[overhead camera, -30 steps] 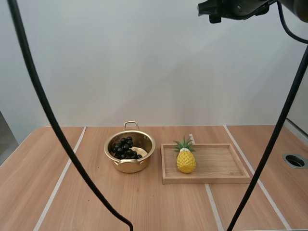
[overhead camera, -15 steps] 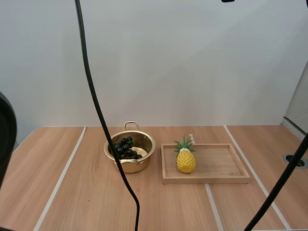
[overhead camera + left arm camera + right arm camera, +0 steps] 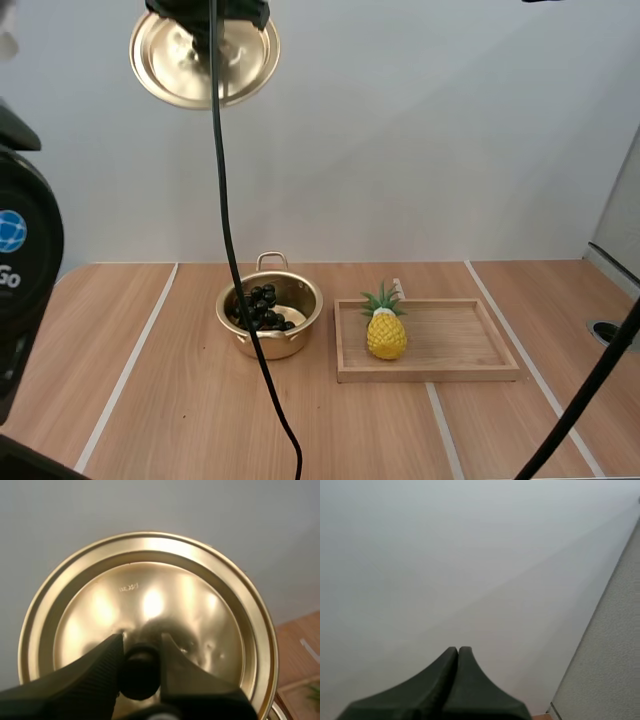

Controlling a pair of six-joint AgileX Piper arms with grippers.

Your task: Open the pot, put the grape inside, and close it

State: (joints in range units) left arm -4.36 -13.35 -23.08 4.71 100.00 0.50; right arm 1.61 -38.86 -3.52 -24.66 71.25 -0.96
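The gold pot (image 3: 270, 318) stands uncovered on the table with the dark bunch of grapes (image 3: 262, 306) inside it. Its gold lid (image 3: 205, 58) hangs high above the table, over the pot's left side, top facing the camera. My left gripper (image 3: 207, 12) holds it from above. In the left wrist view the lid (image 3: 150, 595) is seen from its top, and my left gripper (image 3: 141, 647) is shut on the lid's black knob (image 3: 140, 672). My right gripper (image 3: 458, 652) points at the bare wall, its fingers lying together as one dark wedge with nothing in them.
A wooden tray (image 3: 470, 345) lies right of the pot, with a yellow toy pineapple (image 3: 386, 330) standing at its left end. A bulky part of my left arm (image 3: 20, 260) fills the near left. A round hole (image 3: 608, 328) sits at the table's right edge.
My left arm has swung into the high view at the top left, carrying the lid. My right gripper has risen out of the top right. Pot, grapes and tray have not moved.
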